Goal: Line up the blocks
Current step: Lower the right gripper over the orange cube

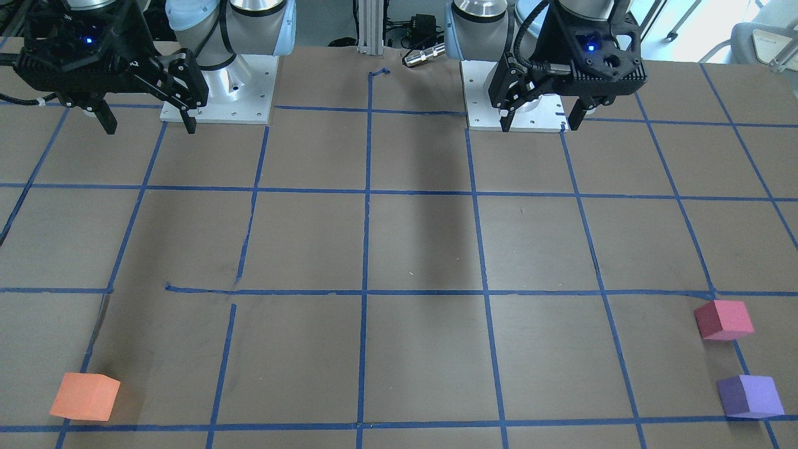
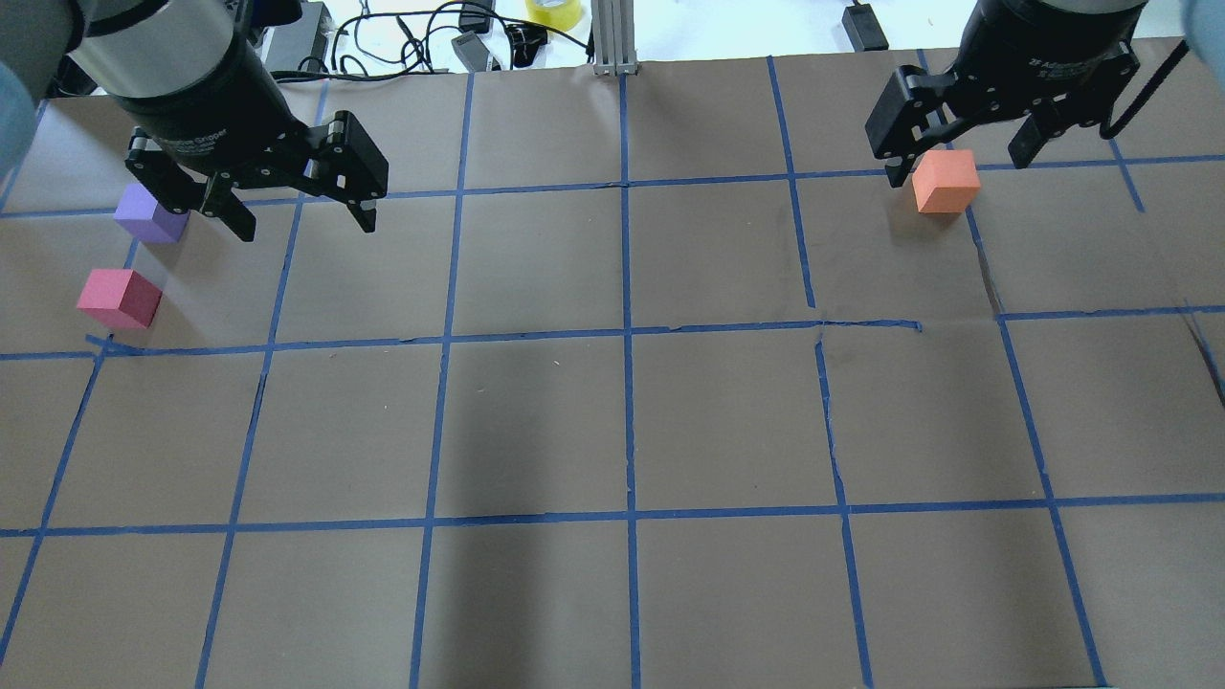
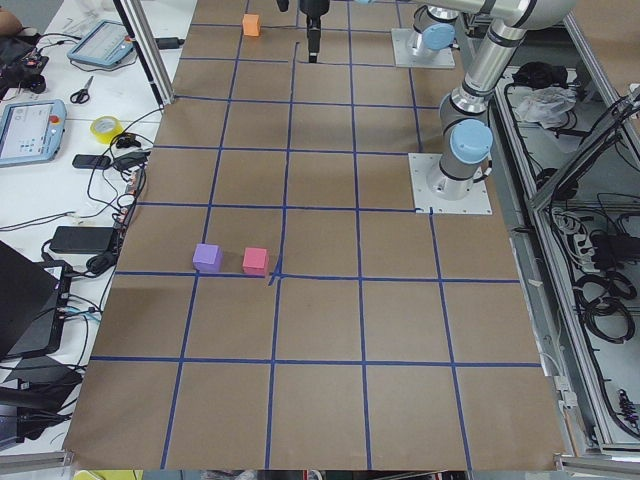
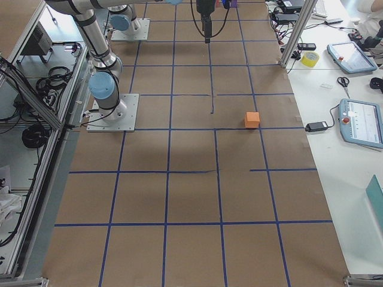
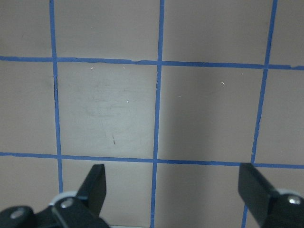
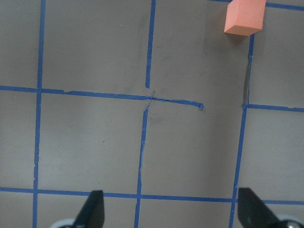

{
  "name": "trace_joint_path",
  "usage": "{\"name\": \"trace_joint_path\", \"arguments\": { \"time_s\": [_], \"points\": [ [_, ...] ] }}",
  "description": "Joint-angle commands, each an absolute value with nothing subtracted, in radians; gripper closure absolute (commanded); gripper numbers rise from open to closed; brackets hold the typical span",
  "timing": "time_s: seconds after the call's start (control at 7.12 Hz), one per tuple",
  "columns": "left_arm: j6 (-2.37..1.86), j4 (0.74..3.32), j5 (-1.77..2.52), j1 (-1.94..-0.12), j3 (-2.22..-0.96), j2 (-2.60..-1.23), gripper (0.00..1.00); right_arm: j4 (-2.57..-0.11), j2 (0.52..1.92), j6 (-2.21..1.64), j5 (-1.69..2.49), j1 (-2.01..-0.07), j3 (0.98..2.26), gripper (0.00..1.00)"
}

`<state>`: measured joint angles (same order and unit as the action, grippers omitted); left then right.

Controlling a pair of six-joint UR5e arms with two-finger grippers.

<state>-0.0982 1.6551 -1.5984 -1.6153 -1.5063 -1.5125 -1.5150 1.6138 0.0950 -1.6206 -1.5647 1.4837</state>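
**Both pincers spread and empty, three blocks unaligned**

The left pincer [image 2: 306, 225] hangs above the bench [image 2: 536, 421] with its fingers wide apart and nothing between them. The left wrist view shows only bare brown surface and blue tape [image 5: 156, 114] below it. The right pincer [image 1: 149, 128] is also spread and empty.

The purple block [image 2: 151, 212] and red block [image 2: 120, 298] sit near each other on the robot's left side, toward the bench edge away from the robot. They are apart, not touching, with the purple one farther out. The orange block [image 2: 946, 181] sits alone on the robot's right side, well apart from the other two. It shows at the top right corner of the right wrist view.
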Motion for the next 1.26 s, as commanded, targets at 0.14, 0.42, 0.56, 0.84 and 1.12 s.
{"name": "trace_joint_path", "arguments": {
  "time_s": [0.14,0.42,0.56,0.84,1.12],
  "points": [
    [-0.098,1.655,-1.598,-1.615,-1.506,-1.513,0.00,-1.519,1.614,0.095,-1.623,-1.565,1.485,0.00],
    [-0.098,1.657,-1.598,-1.615,-1.506,-1.511,0.00,-1.522,1.612,0.094,-1.615,-1.563,1.488,0.00],
    [-0.098,1.657,-1.598,-1.615,-1.506,-1.511,0.00,-1.525,1.608,0.089,-1.617,-1.559,1.489,0.00],
    [-0.098,1.657,-1.598,-1.615,-1.506,-1.511,0.00,-1.523,1.608,0.089,-1.615,-1.565,1.483,0.00],
    [-0.098,1.657,-1.598,-1.615,-1.506,-1.511,0.00,-1.523,1.580,0.086,-1.605,-1.560,1.477,0.00]
  ]
}}
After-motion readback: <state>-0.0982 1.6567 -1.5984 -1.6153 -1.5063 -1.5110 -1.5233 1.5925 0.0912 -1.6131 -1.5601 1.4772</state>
